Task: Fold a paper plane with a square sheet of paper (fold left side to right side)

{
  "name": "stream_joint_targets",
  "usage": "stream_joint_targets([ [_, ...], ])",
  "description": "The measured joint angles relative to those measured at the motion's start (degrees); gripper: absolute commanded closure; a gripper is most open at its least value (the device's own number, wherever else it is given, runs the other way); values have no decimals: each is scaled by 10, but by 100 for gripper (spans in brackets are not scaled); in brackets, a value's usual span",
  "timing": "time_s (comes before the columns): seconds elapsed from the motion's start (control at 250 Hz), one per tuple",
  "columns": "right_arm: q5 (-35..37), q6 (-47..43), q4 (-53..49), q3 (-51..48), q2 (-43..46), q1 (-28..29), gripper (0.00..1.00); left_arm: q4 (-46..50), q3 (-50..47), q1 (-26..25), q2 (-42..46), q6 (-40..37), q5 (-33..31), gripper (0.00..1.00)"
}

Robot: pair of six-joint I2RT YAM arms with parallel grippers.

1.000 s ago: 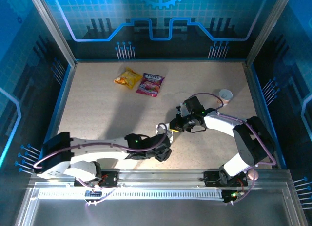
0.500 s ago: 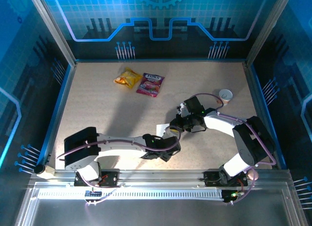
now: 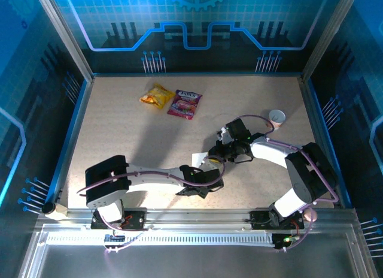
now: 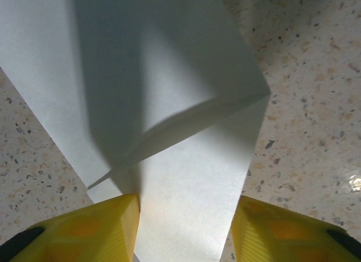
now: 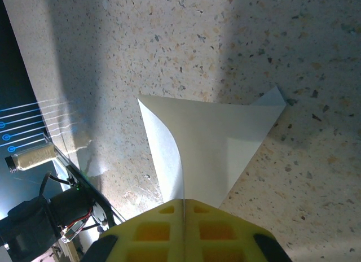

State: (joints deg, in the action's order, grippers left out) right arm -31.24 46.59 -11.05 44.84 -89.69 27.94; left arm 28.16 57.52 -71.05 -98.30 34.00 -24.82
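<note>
The square sheet of paper (image 3: 200, 159) lies on the speckled table near the front middle, folded over with a creased flap and a pointed corner (image 5: 225, 138). My right gripper (image 5: 184, 202) is shut on one edge of it, and that edge curls up off the table into the jaws. In the top view the right gripper (image 3: 215, 156) is at the paper's right side. My left gripper (image 4: 183, 228) hovers over the paper's (image 4: 186, 177) near end, yellow fingers (image 4: 84, 231) apart with the paper lying flat between them. In the top view the left gripper (image 3: 205, 170) sits just below the sheet.
A yellow snack packet (image 3: 157, 96) and a pink one (image 3: 184, 103) lie at the back left of the middle. A small white cup (image 3: 276, 117) stands at the right behind the right arm. Blue walls border the table (image 3: 119, 140) on three sides.
My left arm has swung right along the near edge and brought its gripper up to the paper. Its jaws have narrowed a little. The right gripper holds the paper where it was.
</note>
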Motion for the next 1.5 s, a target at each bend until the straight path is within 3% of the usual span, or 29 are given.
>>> stream_joint_targets([
  [0.26,0,6,0,0,-1,0,100,0,0,0,-4,-1,0,56],
  [0.883,10,3,-1,0,-11,-3,100,-2,0,-1,-8,-13,-1,87],
  [0.999,14,-4,-12,2,-11,-6,92,-2,0,-1,-7,-11,-6,91],
  [1.259,51,-49,-89,16,26,-52,62,-2,0,2,13,-11,-12,100],
  [1.502,90,-101,-151,9,141,-130,43,-50,-17,58,35,-7,105,100],
])
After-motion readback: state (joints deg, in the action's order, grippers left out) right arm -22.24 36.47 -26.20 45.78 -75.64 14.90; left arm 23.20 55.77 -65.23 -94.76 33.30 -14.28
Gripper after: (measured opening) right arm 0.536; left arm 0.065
